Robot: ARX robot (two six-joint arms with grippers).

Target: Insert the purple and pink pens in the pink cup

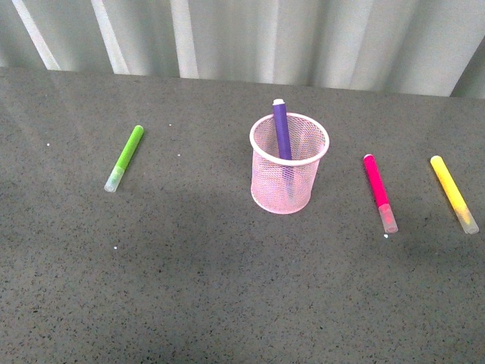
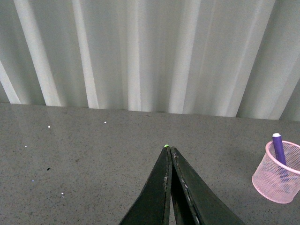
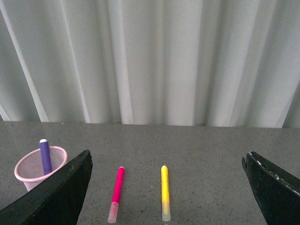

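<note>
**One pen seated, pink pen outstanding; neither gripper holds anything.**

The dark purple marker (image 1: pixel 282 130) stands tilted inside the light pink wire-mesh cup (image 1: pixel 269 186), its tip above the rim. The magenta-pink marker with a translucent cap (image 1: pixel 378 189) lies flat on the grey speckled tabletop (image 1: pixel 227 288) to the cup's right, apart from it, with the yellow marker (image 1: pixel 453 192) lying further right. The right gripper (image 3: pixel 168 153) hangs wide open and empty above these two. The left gripper (image 2: pixel 169 149) is closed with its fingers together, empty. Recommended: set the right jaws across the pink barrel at mid-length, clear of the yellow marker, then lift it, stand it upright and lower it into the open side of the cup. The lime-green marker (image 1: pixel 125 157) is not required.
</note>
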